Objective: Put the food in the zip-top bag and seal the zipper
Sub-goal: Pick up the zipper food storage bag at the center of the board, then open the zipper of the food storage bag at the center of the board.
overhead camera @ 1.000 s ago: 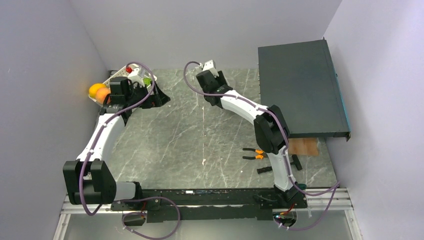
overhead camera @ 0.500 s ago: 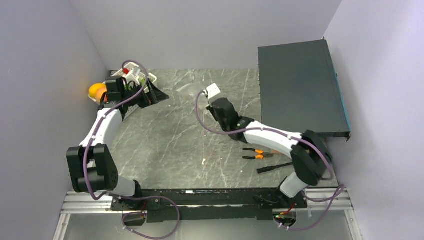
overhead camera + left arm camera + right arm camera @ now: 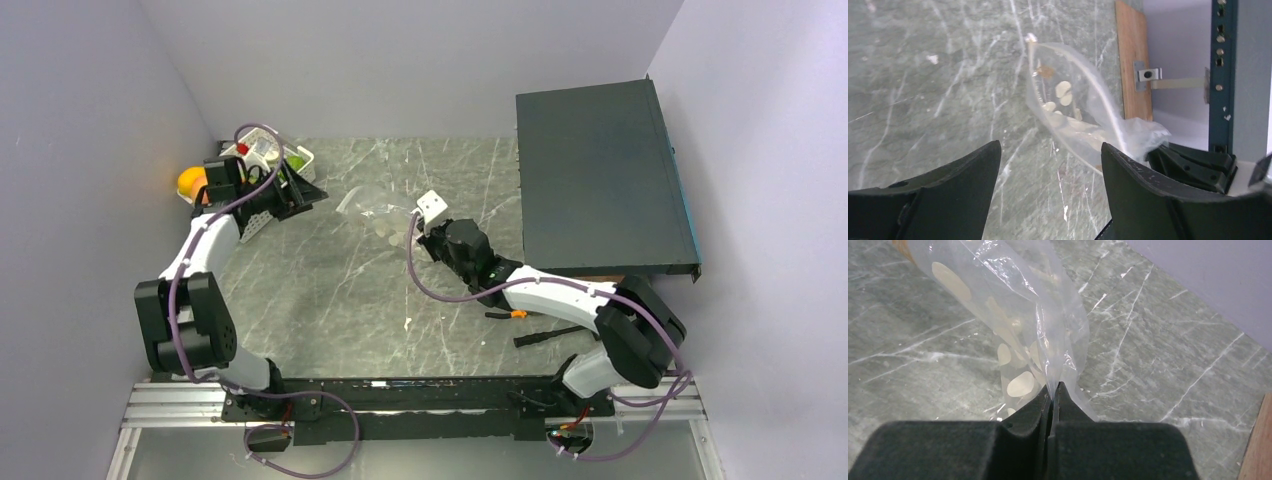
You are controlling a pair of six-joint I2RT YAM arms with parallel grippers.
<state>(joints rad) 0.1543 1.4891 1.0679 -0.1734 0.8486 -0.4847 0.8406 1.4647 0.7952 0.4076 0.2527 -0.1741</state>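
Observation:
The clear zip-top bag (image 3: 375, 210) hangs from my right gripper (image 3: 414, 230) over the middle of the table, with pale oval pieces showing through it. In the right wrist view the jaws (image 3: 1052, 390) are shut on a fold of the bag (image 3: 1018, 315). My left gripper (image 3: 303, 193) is open and empty beside the white basket (image 3: 303, 153), facing the bag (image 3: 1073, 115). Its fingers (image 3: 1143, 190) stand wide apart, short of the bag. An orange fruit (image 3: 192, 181) and green food (image 3: 294, 160) sit at the basket. The zipper cannot be made out.
A large dark rack box (image 3: 600, 180) fills the right side of the table. Orange-handled pliers (image 3: 510, 312) lie near the right arm. A wooden block (image 3: 1130, 55) lies under the box's edge. Walls close in at left and back.
My right arm has drawn back from the far edge toward the table's middle, bringing the bag into view. My left gripper has shifted slightly left and back by the basket.

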